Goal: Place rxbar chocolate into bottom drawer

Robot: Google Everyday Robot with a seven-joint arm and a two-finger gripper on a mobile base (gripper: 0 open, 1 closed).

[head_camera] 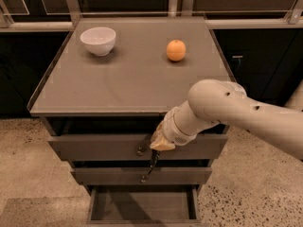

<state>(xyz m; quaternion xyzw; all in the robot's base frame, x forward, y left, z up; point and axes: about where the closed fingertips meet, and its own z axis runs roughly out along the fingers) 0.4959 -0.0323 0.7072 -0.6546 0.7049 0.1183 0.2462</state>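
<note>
The rxbar chocolate (153,159) hangs from the tool (157,147) above the pulled-out bottom drawer (141,205).

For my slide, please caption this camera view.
Gripper in front of the top drawer, above the open bottom drawer.

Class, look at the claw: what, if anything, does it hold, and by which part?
The claw, in front of the top drawer, seems to hold the rxbar, a slim dark strip hanging down, by its upper end.

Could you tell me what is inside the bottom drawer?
In the bottom drawer the visible floor is bare; its rear, under the cabinet, is hidden. The gripper hangs above, before the upper drawers.
</note>
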